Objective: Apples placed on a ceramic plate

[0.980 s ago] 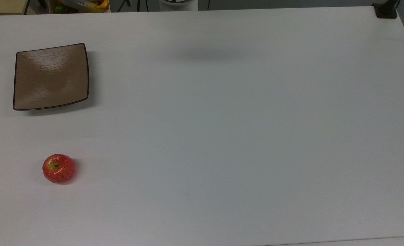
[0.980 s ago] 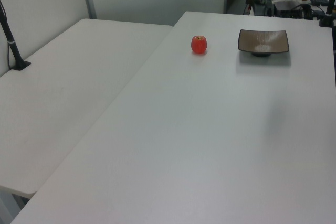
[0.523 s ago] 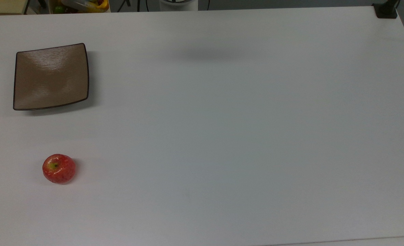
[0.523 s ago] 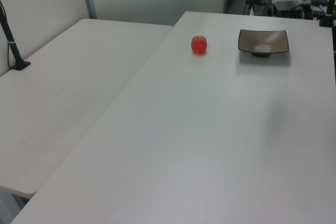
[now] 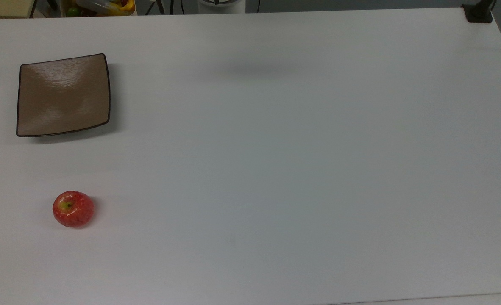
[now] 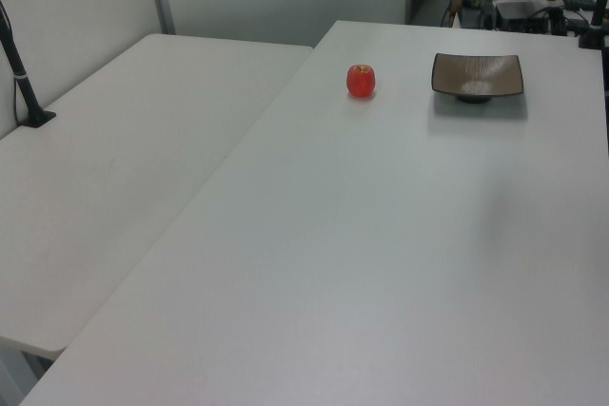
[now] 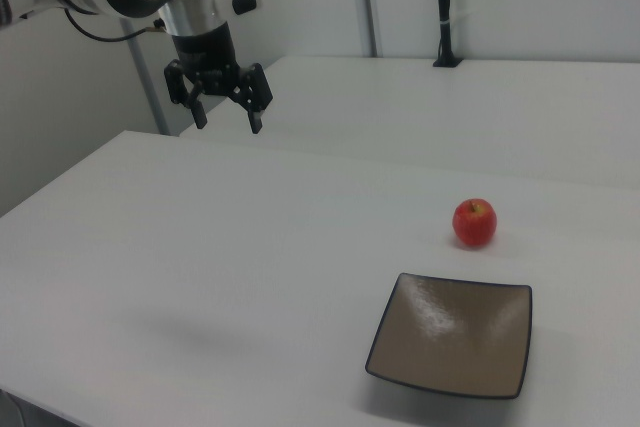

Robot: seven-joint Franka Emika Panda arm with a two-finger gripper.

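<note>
I see my gripper (image 7: pixel 228 111) hanging high above the white table (image 7: pixel 200 247), pointing straight down, its fingers spread wide with nothing between them. The apple (image 7: pixel 474 222) sits well apart from it, upright on the table, stem hollow up, no long axis to speak of. The ceramic plate (image 7: pixel 452 337) lies flat nearby, empty, apart from the apple.

red speckled apple (image 5: pixel 73 209) sits upright on the table, apart from the empty tan square plate (image 5: pixel 62 95).
</note>
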